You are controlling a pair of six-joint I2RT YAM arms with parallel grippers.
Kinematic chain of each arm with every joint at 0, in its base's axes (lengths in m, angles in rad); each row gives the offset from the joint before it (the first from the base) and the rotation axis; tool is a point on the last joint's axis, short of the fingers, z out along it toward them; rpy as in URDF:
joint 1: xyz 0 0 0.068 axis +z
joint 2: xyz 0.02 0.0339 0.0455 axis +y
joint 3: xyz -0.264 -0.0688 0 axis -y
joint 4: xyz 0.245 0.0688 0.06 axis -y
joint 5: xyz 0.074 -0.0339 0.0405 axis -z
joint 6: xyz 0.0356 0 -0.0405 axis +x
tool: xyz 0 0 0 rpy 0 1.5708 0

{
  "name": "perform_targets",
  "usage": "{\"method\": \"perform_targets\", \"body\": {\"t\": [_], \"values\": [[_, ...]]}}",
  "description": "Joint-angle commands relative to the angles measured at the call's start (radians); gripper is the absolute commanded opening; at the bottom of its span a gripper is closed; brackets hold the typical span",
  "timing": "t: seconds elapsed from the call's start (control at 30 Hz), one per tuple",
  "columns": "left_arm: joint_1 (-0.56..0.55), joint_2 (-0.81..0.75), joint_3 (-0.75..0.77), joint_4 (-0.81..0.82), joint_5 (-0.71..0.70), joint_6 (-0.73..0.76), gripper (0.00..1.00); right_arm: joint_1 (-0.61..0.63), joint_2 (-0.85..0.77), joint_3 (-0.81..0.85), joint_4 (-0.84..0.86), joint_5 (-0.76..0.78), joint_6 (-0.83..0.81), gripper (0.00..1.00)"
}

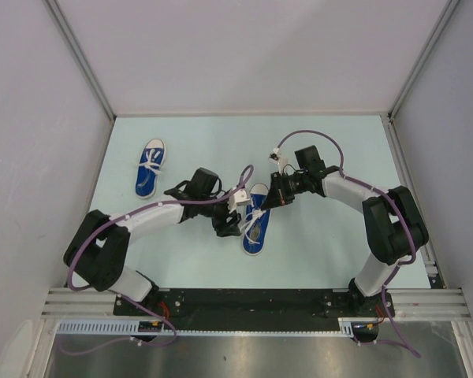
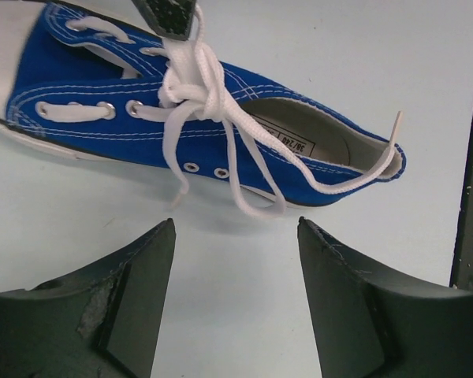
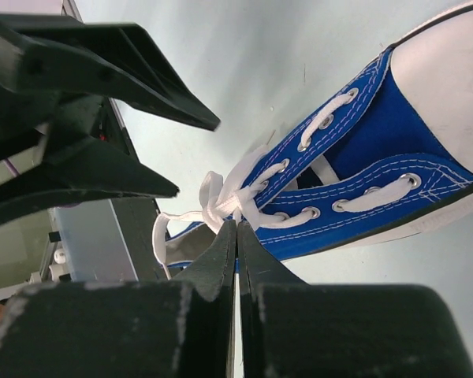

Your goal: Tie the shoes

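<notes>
Middle shoe point(image 1: 255, 228): blue with a white toe cap, resting on its sole at the centre of the table point(image 1: 339, 157), between both claws.
Other shoe point(image 1: 150, 168): far left on the table, well apart from both arms.
Lace point(image 2: 195, 88): white, crossed in a loose knot over the tongue. One end trails across the heel opening.
Left claw point(image 2: 236, 224): fingers spread, holding nothing, low beside the middle shoe.
Right claw point(image 3: 236, 224): fingers pressed together, pinching the lace just above the knot.
</notes>
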Motion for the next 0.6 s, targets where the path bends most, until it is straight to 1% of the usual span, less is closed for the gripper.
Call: {"method": "perform_targets", "body": {"t": [0.0, 0.23, 0.43, 0.5, 0.57], "values": [[-0.026, 0.053, 0.057, 0.036, -0.012, -0.057, 0.69, 0.000, -0.030, 0.034, 0.013, 0.003, -0.002, 0.00], [-0.043, 0.108, 0.100, 0.002, 0.046, -0.066, 0.69, -0.006, -0.033, 0.034, -0.001, 0.006, -0.016, 0.00], [-0.055, 0.151, 0.130, 0.013, 0.049, -0.088, 0.66, -0.011, -0.034, 0.034, -0.004, 0.002, -0.019, 0.00], [-0.057, 0.166, 0.152, 0.011, 0.041, -0.096, 0.62, -0.011, -0.033, 0.034, -0.001, -0.001, -0.018, 0.00], [-0.057, 0.188, 0.166, 0.007, 0.037, -0.102, 0.53, -0.008, -0.033, 0.034, -0.003, -0.001, -0.018, 0.00]]}}
